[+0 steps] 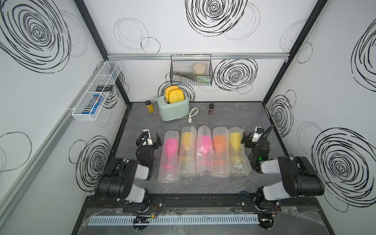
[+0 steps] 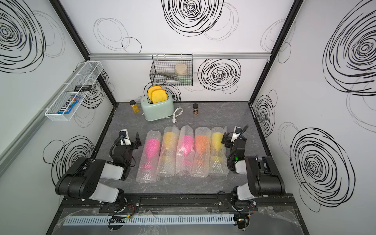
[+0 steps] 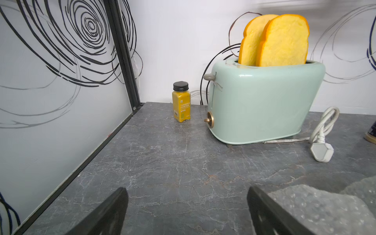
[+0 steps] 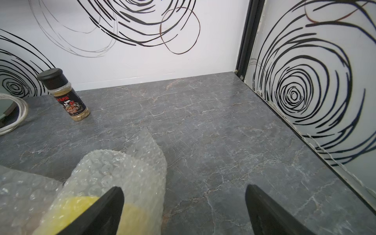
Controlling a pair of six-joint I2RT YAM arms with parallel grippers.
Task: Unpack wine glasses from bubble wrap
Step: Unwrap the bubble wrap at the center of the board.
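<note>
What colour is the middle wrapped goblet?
Hot pink; the bubble-wrapped plastic goblet shows best in a top view.

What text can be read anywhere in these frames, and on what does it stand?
"TURMERIC POWDER": label of the yellow spice jar; smaller print below unreadable.
"m&m's": blue packet in the white wire basket.
Dark-labelled spice jar: Chinese characters, too blurred to read.

Ahead of left gripper (image 3: 186,190) and right gripper (image 4: 183,188) the grey marbled tabletop (image 3: 162,162) is free (mint-green toaster (image 3: 264,101) beyond); 5 clear bubble-wrap tubes (image 1: 204,162) block between them.
</note>
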